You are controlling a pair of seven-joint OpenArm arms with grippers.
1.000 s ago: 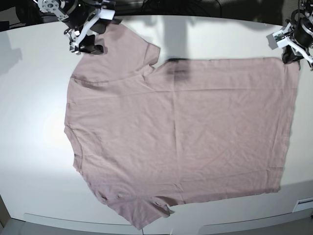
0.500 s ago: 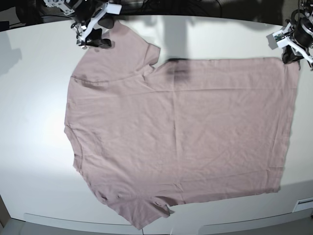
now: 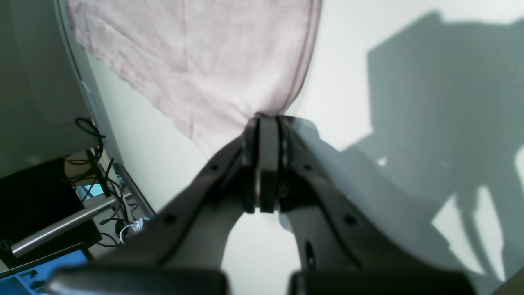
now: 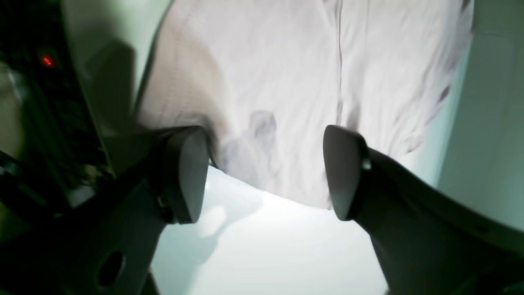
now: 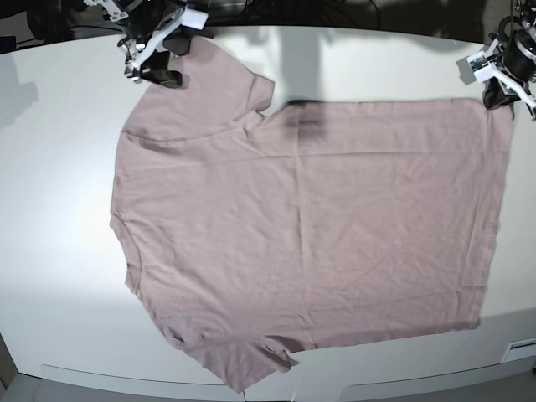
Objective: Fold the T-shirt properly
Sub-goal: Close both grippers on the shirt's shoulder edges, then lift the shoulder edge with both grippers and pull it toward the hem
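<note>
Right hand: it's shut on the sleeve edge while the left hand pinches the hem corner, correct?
Not quite. The right hand is open at the T-shirt sleeve edge, gripping nothing, as the right wrist view shows. The left hand does pinch the hem corner.

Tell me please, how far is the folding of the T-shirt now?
Done: the T-shirt lies spread flat on the table; no fold is visible. In hand: the left claw is shut on a hem corner, while the right claw is open over the sleeve edge, gripping nothing. Left: every fold.
</note>
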